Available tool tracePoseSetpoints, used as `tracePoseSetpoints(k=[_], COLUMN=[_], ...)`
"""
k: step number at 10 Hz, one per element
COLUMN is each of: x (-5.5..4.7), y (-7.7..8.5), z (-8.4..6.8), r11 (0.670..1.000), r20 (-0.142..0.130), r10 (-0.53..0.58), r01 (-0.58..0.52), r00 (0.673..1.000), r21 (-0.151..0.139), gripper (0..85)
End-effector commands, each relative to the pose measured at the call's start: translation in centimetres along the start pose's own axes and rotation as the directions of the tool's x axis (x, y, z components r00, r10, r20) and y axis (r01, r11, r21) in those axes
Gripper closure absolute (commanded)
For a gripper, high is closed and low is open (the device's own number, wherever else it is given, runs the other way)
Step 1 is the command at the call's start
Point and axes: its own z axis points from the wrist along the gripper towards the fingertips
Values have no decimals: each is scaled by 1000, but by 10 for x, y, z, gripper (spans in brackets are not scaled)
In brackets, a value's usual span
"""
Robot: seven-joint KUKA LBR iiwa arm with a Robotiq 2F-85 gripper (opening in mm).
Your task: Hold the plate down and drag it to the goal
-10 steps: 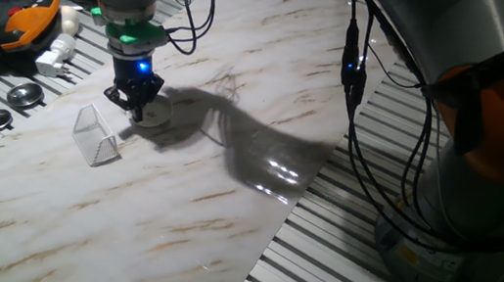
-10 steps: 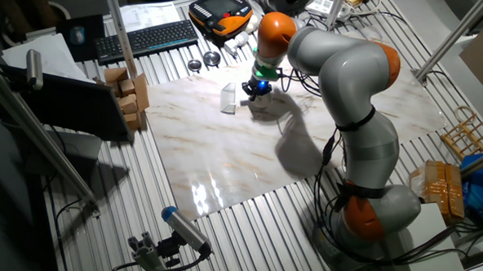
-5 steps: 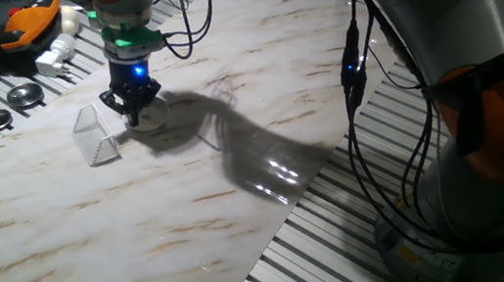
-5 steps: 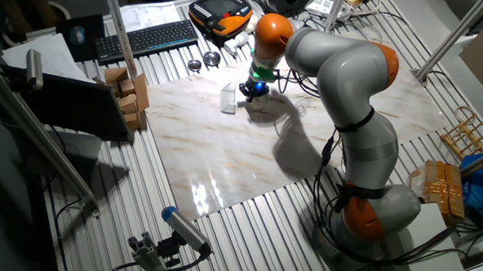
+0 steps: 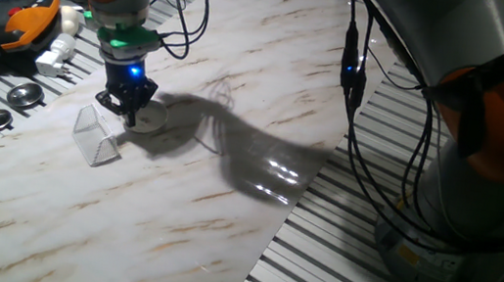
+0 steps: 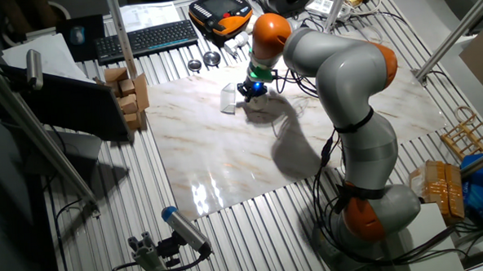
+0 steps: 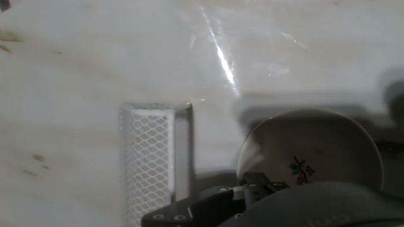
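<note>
We see the hand [image 5: 128, 109] pressed down on the plate [image 5: 150, 115], near the far left corner of the marble tabletop [image 5: 226, 187] as one fixed view shows it. The fingers look drawn close together, with their tips on the plate's surface rather than clasped around its rim; how narrow the gap is we cannot tell exactly. In the hand view the plate [image 7: 315, 157] lies flat with a small red sprig painted at its centre, and the dark body of the hand covers its lower edge.

The goal [image 5: 97, 135] stands just beside the plate, on the side toward the tabletop's left edge. From the hand view we make out its mesh-patterned face [image 7: 148, 161] and a thin pale upright edge, apart from the plate by a narrow strip of bare marble.

Off the tabletop's left edge, two grey discs [image 5: 24, 95] lie on the slatted frame. The other fixed view places the hand [image 6: 252, 88] near the tabletop's far edge.
</note>
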Motion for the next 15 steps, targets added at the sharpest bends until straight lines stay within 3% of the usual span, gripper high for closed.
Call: tracePoseSetpoints(k=[1, 9, 12, 13, 15], x=[0, 3, 1, 0, -2], y=[1, 9, 4, -1, -17], z=[0, 1, -13, -19, -30], r11=[1000, 1000, 999, 996, 989], r20=[0, -4, 4, 11, 17], r10=[2, 11, -4, -39, -97], r01=[-2, -11, 4, 38, 94], r00=[1000, 1000, 1000, 999, 995], r21=[0, -7, 41, 76, 111], gripper=[850, 850, 850, 850, 850])
